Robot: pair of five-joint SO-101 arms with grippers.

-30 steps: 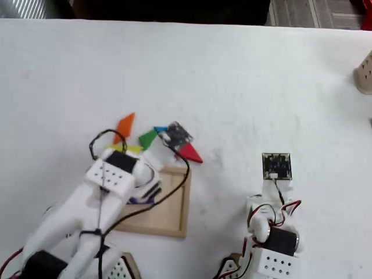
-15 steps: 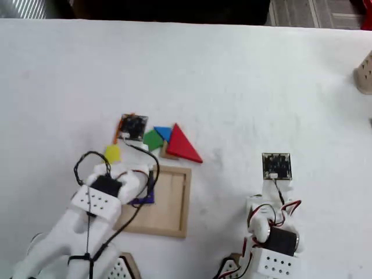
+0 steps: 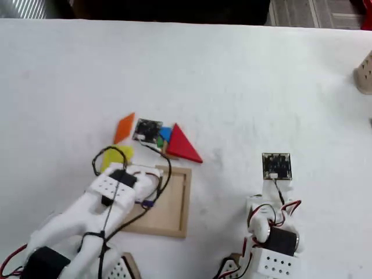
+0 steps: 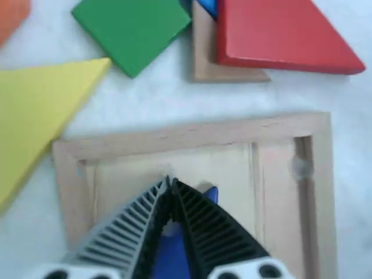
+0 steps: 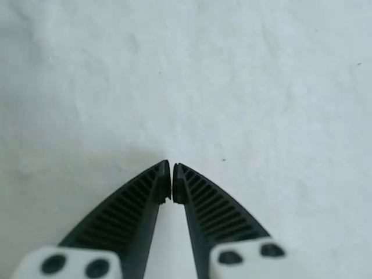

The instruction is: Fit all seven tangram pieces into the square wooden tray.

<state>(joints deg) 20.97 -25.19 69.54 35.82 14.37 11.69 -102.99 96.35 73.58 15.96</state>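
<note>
Six of the seven pieces are judged to lie outside the tray, so most of the task remains.

The square wooden tray (image 3: 186,200) is seen in the lower left-centre of the high view, its floor largely bare and partly covered by the left arm. Beyond its far rim, towards the middle of the frame, the loose pieces are gathered.

- The red triangle (image 3: 181,145) is the largest. It is laid just above the tray's upper right corner and partly over a tan piece (image 4: 212,64).
- The yellow triangle (image 3: 119,154) is placed just outside the tray's upper left corner.
- The green square (image 4: 131,26) is set between yellow and red.
- The orange parallelogram (image 3: 124,128) is found farthest to the upper left.
- A small blue piece (image 3: 165,133) is tucked against the red one.

One violet-blue piece (image 4: 172,258) is seen inside the tray, under the left gripper (image 4: 170,186). The jaws are drawn together tip to tip. Whether the piece is pinched or merely lies beneath them cannot be told.

The right gripper (image 5: 171,173) is closed on nothing, over bare table well to the right of the tray.

Placement is judged to have only begun: at most one piece is seated and six are to be brought in.
</note>
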